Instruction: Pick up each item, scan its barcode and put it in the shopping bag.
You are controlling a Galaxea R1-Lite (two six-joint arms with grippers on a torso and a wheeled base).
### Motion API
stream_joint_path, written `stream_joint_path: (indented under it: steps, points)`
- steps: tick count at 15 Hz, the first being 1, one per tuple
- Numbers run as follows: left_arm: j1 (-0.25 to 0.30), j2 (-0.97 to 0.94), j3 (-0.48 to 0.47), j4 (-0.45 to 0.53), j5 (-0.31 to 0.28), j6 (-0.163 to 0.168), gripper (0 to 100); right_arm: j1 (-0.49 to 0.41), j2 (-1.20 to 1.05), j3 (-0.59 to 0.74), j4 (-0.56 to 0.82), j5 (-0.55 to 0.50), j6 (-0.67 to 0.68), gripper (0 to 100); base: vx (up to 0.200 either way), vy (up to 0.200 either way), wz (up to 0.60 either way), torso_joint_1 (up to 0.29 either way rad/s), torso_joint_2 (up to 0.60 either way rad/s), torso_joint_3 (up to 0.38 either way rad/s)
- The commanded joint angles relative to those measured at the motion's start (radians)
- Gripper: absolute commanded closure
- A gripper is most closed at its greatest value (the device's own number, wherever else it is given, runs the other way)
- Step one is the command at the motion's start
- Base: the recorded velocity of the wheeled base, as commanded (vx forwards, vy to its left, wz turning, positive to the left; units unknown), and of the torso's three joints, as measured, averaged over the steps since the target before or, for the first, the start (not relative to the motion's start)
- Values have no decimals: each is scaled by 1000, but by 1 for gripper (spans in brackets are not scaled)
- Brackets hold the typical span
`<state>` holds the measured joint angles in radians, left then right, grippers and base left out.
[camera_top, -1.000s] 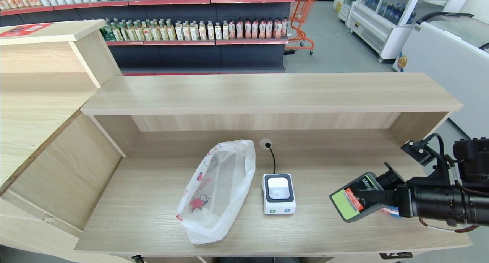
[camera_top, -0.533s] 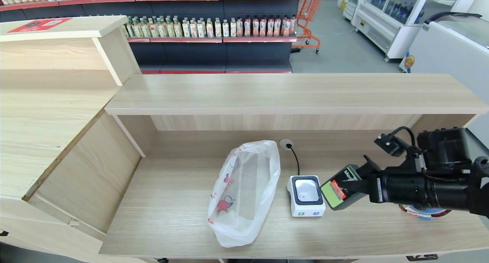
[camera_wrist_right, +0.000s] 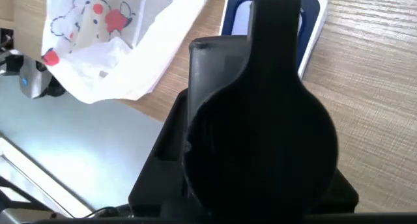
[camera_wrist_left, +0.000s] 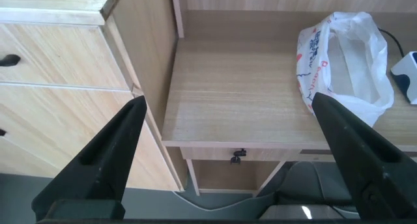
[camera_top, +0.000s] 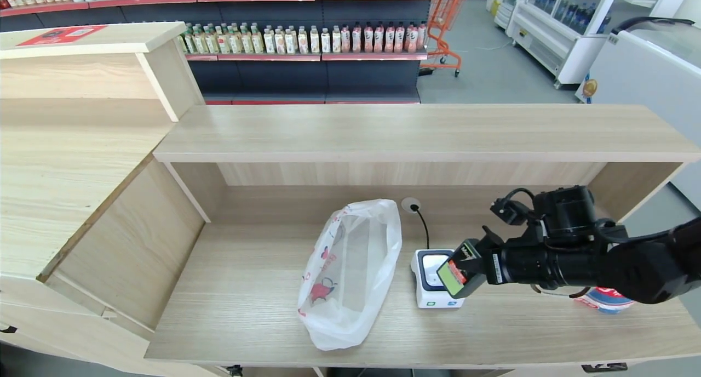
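My right gripper (camera_top: 466,263) is shut on a small dark box (camera_top: 456,273) with a green face and a red label. It holds the box tilted just above the right part of the white barcode scanner (camera_top: 432,281), whose blue-rimmed window (camera_wrist_right: 309,19) lies right under the gripper in the right wrist view. The translucent shopping bag (camera_top: 350,270) with red print lies on the counter left of the scanner, its mouth open upward. My left gripper (camera_wrist_left: 228,162) hangs open higher than the counter top, left of the bag (camera_wrist_left: 342,58), with nothing between its fingers.
A round blue, red and white item (camera_top: 607,300) sits on the counter at the right, partly behind my right arm. The scanner's cable (camera_top: 423,223) runs to a hole at the back. A raised shelf (camera_top: 416,130) overhangs the rear, and a side wall (camera_top: 131,245) closes the left.
The head camera shifted. My right arm carried the box leftward from right of the scanner to over it. The bag and scanner stayed put.
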<state>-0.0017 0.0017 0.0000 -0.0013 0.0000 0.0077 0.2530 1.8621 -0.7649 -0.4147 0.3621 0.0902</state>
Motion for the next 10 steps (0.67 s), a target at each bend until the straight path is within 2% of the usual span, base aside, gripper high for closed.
stream_joint_path:
  steps: [1,2,5,10]
  points:
    - [0,0,0,0,0,0,0,14,71,-16,-18,0,-4,100,0,0,0,0,0,0]
    - [0,0,0,0,0,0,0,19,143,-31,-92,-19,-14,100,0,0,0,0,0,0]
    - [0,0,0,0,0,0,0,25,209,-73,-101,-46,-67,100,0,0,0,0,0,0]
    - [0,0,0,0,0,0,0,38,249,-149,-99,-45,-67,100,0,0,0,0,0,0]
